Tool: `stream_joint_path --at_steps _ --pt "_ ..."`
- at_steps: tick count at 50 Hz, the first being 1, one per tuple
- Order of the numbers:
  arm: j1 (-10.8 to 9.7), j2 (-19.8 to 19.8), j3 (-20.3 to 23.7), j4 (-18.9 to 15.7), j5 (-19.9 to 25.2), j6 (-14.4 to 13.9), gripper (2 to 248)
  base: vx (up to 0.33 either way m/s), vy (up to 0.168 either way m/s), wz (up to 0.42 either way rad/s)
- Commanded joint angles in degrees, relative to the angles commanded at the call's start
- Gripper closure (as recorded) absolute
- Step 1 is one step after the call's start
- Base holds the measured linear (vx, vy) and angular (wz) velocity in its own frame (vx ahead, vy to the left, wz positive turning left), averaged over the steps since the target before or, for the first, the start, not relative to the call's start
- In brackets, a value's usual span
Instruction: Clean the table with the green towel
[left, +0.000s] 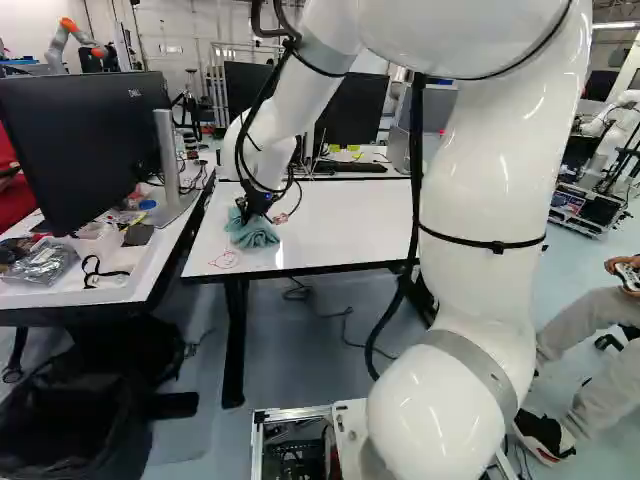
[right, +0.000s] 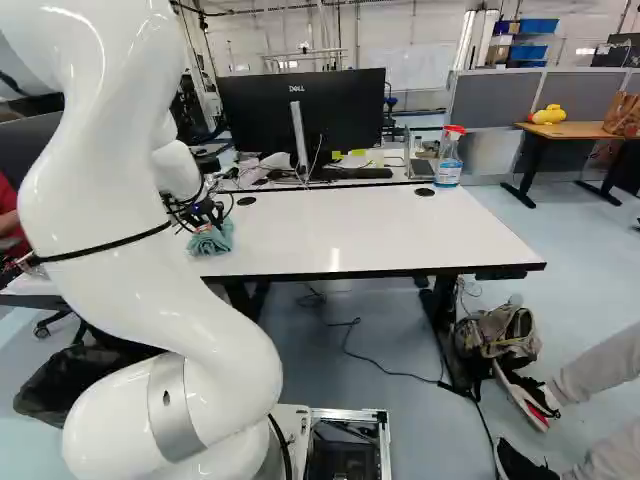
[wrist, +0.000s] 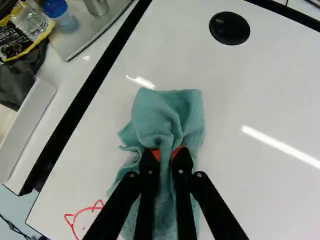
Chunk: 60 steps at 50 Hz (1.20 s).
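In the left base view my gripper (left: 254, 210) is low over the left end of the white table (left: 330, 225), at the green towel (left: 252, 233). The right base view shows the towel (right: 212, 240) partly behind my arm. Seen from the wrist, the gripper (wrist: 166, 152) is shut on the green towel (wrist: 157, 117), whose cloth is pinched between the orange pads and spreads ahead of and under the fingers. Beside the towel, red marker lines (wrist: 82, 217) form a drawing on the tabletop near its corner.
A side table with a monitor (left: 85, 145), bags and a white tray (left: 100, 285) adjoins at the left. Behind stand another monitor (right: 300, 110) and a spray bottle (right: 449, 158). A backpack (right: 500, 335) and a seated person's legs are at the right. Another robot (left: 75, 40) stands far back.
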Motion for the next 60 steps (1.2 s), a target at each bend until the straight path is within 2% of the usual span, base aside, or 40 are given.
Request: stream_joint_path --at_steps 4,28,60 --pt "-0.59 0.4 0.49 0.0 0.0 0.0 208 0.0 0.0 0.0" --pt "-0.97 3.35 1.31 0.0 0.0 0.0 208 0.0 0.0 0.0" --pt "-6.88 6.95 0.37 0.0 0.0 0.0 208 0.0 0.0 0.0"
